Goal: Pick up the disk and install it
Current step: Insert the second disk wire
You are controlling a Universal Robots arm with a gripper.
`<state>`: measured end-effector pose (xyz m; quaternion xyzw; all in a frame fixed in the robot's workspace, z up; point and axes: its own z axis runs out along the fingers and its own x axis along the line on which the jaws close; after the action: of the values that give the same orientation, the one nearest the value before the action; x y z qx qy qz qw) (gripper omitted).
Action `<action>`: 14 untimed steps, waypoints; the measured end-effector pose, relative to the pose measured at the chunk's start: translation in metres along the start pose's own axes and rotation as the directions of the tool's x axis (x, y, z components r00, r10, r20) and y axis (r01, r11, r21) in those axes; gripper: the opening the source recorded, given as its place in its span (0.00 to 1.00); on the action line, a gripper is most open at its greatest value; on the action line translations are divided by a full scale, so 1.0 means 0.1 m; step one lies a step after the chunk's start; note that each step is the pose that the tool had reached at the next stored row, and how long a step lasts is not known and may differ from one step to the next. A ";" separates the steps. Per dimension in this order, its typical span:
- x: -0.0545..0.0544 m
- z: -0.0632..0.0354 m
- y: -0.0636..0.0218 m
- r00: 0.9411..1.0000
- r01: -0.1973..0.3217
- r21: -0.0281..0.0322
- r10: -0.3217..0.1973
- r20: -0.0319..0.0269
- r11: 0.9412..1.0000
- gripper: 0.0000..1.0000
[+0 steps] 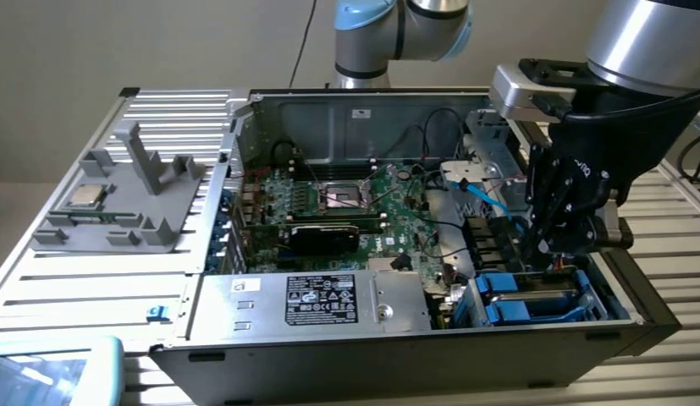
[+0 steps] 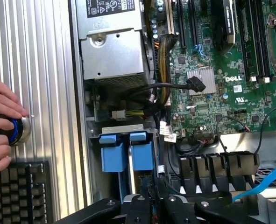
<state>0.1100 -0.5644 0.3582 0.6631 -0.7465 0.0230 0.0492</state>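
Observation:
The disk (image 1: 532,298), silver-grey in a bright blue carrier, stands on edge in the drive bay at the front corner of the open computer case (image 1: 361,355), on the exterior view's right. My gripper (image 1: 545,252) reaches straight down onto it. In the wrist view the disk's blue end tab (image 2: 142,156) sits just beyond my black fingers (image 2: 138,201), which are drawn close together around the disk's edge. My gripper (image 2: 151,193) is shut on the disk. Another blue carrier tab (image 2: 112,158) sits beside it in the same bay.
The big silver power supply (image 1: 310,300) borders the bay, with the green motherboard (image 1: 350,211) behind it. A light blue cable (image 1: 485,199) and black cables (image 2: 175,86) hang close by. A grey fixture with a processor chip (image 1: 85,196) stands outside the case. A person's hand (image 2: 2,126) rests on a blue knob beside a keyboard (image 2: 16,191).

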 end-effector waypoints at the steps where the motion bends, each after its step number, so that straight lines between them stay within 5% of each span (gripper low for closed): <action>1: 0.02 0.006 0.004 1.000 0.000 0.003 0.000 0.003 1.000 0.15; 6: 0.06 0.021 0.031 1.000 -0.001 0.011 0.001 0.007 1.000 0.15; 11: 0.06 0.058 0.040 1.000 0.005 0.030 -0.005 0.009 1.000 0.15; 14: 0.06 0.083 0.047 1.000 0.013 0.033 -0.013 0.010 0.999 0.15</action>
<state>0.1043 -0.5702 0.3508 0.6687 -0.7421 0.0314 0.0347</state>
